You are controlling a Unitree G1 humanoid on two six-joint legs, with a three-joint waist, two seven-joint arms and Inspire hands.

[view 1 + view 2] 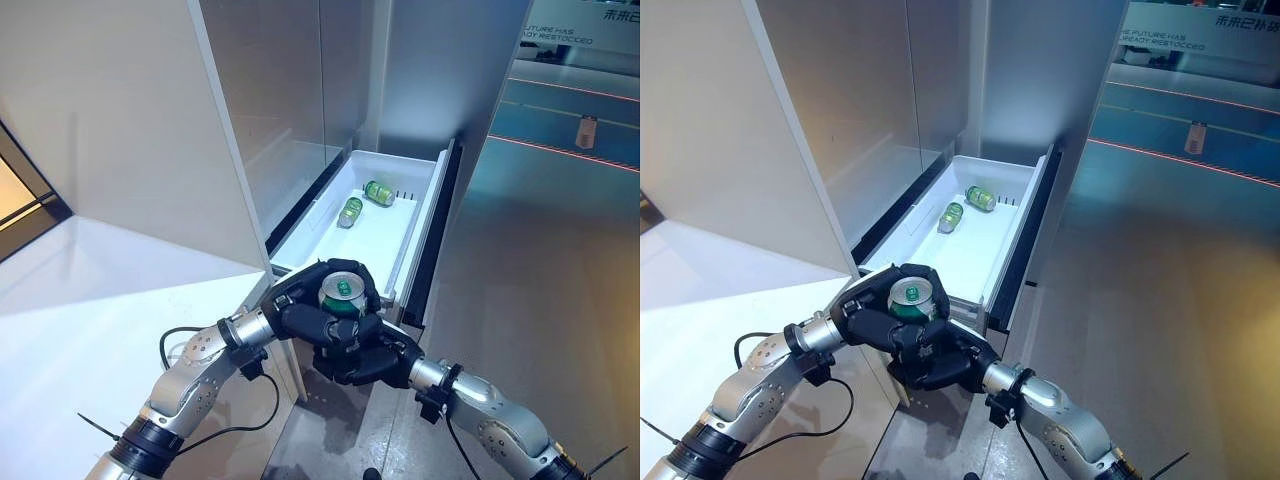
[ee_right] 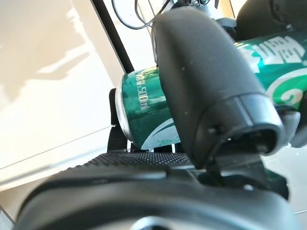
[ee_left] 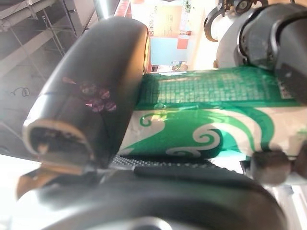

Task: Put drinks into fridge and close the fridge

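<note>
A green can (image 1: 342, 293) stands upright between both hands, just over the near end of the open white fridge drawer (image 1: 415, 215). My left hand (image 1: 300, 318) curls round the can from the left and my right hand (image 1: 365, 362) curls round it from below and the right. In the left wrist view the can (image 3: 211, 115) lies against the thumb (image 3: 91, 96). In the right wrist view the can (image 2: 144, 120) sits behind the thumb (image 2: 206, 81). Green cans (image 1: 365, 203) lie on their sides at the far end of the drawer.
The drawer is pulled out from the tall grey fridge (image 1: 290, 90), with its dark front panel (image 1: 445, 225) on the right. A white counter (image 1: 80, 300) lies to the left. Grey floor (image 1: 540, 280) stretches to the right.
</note>
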